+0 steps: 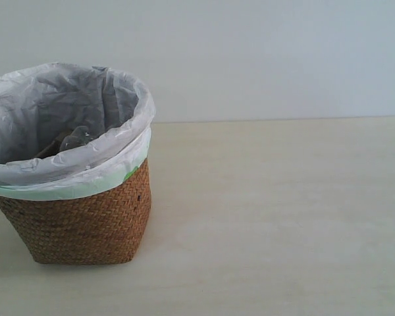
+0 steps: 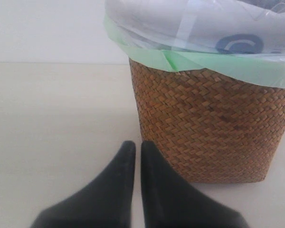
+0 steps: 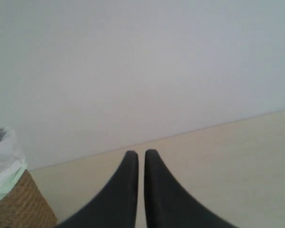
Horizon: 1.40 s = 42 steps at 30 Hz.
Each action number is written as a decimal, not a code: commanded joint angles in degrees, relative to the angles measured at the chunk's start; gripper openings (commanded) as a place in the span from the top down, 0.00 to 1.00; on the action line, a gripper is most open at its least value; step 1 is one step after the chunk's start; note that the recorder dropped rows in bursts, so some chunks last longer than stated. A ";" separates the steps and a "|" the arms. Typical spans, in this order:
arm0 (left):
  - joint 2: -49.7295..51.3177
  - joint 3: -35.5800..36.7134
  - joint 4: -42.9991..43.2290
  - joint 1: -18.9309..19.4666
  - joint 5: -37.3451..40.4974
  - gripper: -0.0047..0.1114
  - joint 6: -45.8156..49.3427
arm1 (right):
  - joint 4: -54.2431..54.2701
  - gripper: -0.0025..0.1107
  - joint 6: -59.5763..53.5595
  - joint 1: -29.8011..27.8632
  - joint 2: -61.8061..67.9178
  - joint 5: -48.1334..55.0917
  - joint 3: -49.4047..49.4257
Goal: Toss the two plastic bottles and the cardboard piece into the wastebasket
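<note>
Standing on the table [image 1: 283, 230]: wastebasket [image 1: 85, 224].

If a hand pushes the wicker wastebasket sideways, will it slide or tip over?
Probably slide: the wastebasket looks squat, flat-based, on a smooth table. Likely light, being woven wicker. Its thin bag liner would probably crumple if touched.

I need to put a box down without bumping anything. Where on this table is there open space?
The table is bare from the wastebasket across to the exterior view's right edge, and back to the wall. It is crowded only at the left, where the wastebasket stands.
</note>
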 commanded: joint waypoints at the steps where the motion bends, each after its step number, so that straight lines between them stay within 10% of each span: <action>1: -0.22 0.21 -0.15 0.22 -0.15 0.93 0.14 | 0.25 0.97 -1.48 -3.04 -3.15 -1.36 4.85; 42: -0.22 0.21 -0.15 0.22 -0.15 0.93 0.14 | 0.19 0.97 -18.39 -4.91 -3.15 11.91 8.63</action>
